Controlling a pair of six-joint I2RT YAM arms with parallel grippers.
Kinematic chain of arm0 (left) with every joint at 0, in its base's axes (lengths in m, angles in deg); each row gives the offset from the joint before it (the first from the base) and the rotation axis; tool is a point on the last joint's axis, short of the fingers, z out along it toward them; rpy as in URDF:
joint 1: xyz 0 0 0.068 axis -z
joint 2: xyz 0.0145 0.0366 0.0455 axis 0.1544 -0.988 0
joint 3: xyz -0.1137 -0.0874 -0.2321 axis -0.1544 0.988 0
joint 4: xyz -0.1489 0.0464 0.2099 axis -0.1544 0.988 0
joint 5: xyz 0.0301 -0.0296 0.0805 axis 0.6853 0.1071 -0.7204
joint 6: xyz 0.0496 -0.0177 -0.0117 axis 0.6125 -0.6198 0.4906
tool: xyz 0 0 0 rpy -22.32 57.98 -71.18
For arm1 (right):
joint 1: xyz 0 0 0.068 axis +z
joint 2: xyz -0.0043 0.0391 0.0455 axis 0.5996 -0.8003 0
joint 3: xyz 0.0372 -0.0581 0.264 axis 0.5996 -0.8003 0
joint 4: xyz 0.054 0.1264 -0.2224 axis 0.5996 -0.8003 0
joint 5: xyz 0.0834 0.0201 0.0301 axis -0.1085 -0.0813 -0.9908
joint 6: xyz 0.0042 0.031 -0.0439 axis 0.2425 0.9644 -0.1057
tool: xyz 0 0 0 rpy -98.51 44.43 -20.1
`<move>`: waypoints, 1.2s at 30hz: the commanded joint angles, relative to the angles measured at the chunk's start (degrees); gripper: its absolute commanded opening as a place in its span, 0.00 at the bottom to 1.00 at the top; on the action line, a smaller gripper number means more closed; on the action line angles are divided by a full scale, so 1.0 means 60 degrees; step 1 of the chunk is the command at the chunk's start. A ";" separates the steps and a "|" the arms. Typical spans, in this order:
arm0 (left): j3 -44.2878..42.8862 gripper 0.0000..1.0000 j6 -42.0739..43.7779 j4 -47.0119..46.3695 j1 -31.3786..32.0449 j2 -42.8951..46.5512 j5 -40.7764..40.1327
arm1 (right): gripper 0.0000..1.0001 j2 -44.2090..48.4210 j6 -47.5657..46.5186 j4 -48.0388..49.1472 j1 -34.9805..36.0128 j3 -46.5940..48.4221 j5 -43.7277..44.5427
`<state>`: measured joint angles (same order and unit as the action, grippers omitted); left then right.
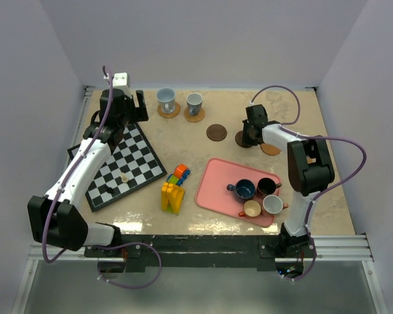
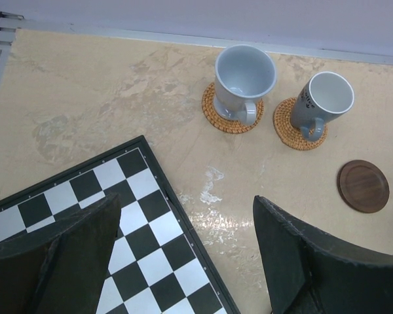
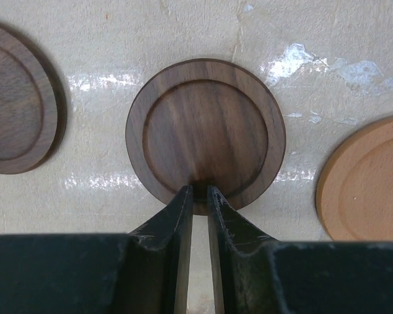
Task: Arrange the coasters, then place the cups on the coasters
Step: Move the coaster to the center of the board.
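At the far right of the desk (image 3: 150,26), in the middle of the right wrist view, the right claw (image 3: 200,190) has its tips down on the near rim of a dark brown coaster (image 3: 206,127). Its fingers are drawn almost together with only a thin slit showing, and nothing looks pinched between them. A second dark coaster (image 3: 16,108) sits at the left edge of that frame and a tan coaster (image 3: 367,180) at the right edge, both apart from the middle one.

That disc looks like thin, stiff wood, light and smooth, lying flat on the desk. I'd judge it hard to pinch from above. The raised lip round its shallow recess gives the tips something to catch, so pressing down and sliding it seems the safer way.

The left claw (image 2: 185,203) hangs with its fingers wide apart over the chessboard (image 2: 118,196) corner, holding nothing. In the upper right of its view, two pale cups (image 2: 244,75) already stand on woven coasters (image 2: 216,118). Four more cups (image 1: 245,190) wait in the pink tray (image 1: 213,186), hard and breakable by the look of them, so best taken by the wall.
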<state>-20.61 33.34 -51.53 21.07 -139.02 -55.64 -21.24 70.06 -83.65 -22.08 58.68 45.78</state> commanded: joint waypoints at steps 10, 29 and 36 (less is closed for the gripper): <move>0.0179 0.86 -0.0084 -0.0304 0.0049 0.0479 0.0077 | 0.18 0.0487 0.0536 -0.0496 0.0176 -0.0352 0.0370; 0.0018 0.86 -0.0026 -0.0304 0.0049 0.0347 0.0003 | 0.23 0.0063 0.0594 -0.0861 0.0220 0.1067 0.0356; -0.0084 0.86 0.0033 -0.0260 0.0049 0.0347 -0.0055 | 0.26 -0.0187 0.0536 -0.1052 0.0220 0.1903 0.0210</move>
<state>-19.59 33.28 -51.55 21.07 -137.82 -55.67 -21.72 73.07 -88.46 -21.03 66.07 47.66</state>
